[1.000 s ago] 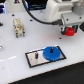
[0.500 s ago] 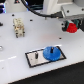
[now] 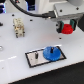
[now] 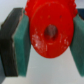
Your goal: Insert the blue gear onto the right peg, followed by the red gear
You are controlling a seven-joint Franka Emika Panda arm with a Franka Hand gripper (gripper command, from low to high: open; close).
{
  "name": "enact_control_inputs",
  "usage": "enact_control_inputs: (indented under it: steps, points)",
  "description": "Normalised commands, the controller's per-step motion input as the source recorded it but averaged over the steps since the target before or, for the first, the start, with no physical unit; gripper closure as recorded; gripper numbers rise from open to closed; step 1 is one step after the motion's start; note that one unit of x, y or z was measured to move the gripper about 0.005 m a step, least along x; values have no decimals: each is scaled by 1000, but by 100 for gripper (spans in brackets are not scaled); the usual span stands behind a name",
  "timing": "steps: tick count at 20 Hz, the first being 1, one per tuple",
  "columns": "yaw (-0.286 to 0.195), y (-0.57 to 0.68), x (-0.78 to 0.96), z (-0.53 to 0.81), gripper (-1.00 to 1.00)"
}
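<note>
White tabletop [image 3: 15,55]; only wrist view shows red gear's [image 4: 49,31] hub.

Bright, even light, faint shadows on a glaring white table [image 3: 15,60]; both views blurry.

You were looking at a lab bench: a white table [image 3: 15,57] carried a light grey peg plate [image 3: 35,59], with a small beige fixture [image 3: 19,26] behind it.

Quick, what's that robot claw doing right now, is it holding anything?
Gripper: closed on the red gear, held between its two pads above the table.
</note>
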Motion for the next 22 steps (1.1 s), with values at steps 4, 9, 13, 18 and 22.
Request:
enact_control_inputs:
  steps: [4,9,13,18,22]
  points:
    - [0,-325,603,232,100]
    - [0,-245,687,222,100]
    - [0,-209,727,183,100]
    - [0,-217,644,76,100]
    - [0,-246,451,2,100]
